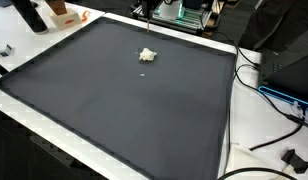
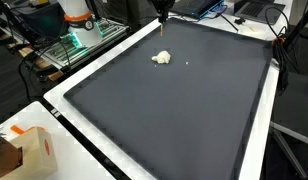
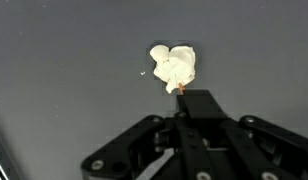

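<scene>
- Crumpled cream-white lump (image 1: 147, 55) lies on mat, toward the edge where the arm stands.
- White table (image 2: 66, 108): rim shows round mat in both exterior views.
- Dark grey flat mat (image 2: 174, 120) covers most of tabletop.
- Black Robotiq gripper (image 3: 197, 96): fingers look pressed together, thin orange-brown stick betw. them; hangs above mat, apart from lump (image 2: 162, 57); wrist view shows lump just past tips.
- Tiny white speck (image 3: 144, 71) just beside lump.

Lump (image 3: 174, 67) cream-white; mat (image 1: 114, 100) dark grey, plain; claw (image 3: 197, 98) black; table rim (image 1: 232, 110) white.
</scene>
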Controlling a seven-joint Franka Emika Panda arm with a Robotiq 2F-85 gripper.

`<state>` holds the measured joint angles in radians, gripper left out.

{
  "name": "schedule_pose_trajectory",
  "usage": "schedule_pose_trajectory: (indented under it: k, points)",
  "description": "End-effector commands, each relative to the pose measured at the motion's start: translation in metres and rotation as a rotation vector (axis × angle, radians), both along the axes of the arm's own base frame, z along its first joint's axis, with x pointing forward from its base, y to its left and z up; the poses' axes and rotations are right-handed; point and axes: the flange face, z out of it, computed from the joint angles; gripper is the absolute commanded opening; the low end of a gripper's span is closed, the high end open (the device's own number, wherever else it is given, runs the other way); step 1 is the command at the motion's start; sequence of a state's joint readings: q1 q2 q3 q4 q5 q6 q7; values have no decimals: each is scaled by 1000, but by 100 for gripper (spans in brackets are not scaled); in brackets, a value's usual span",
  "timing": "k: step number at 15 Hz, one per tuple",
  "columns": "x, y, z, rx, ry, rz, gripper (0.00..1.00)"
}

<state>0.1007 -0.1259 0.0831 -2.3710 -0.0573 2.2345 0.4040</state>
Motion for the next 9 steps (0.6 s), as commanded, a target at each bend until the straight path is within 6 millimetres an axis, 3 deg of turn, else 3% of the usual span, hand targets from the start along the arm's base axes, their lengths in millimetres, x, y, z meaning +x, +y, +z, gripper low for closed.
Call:
schedule_pose_trajectory:
  k: [1, 3, 4, 9]
  points:
    - [-18, 0, 13, 54, -12, 33, 3]
    - [-22, 1, 19, 73, -24, 52, 3]
    - [-8, 1, 14, 43, -17, 34, 13]
    - [-14, 2, 19, 52, -26, 44, 13]
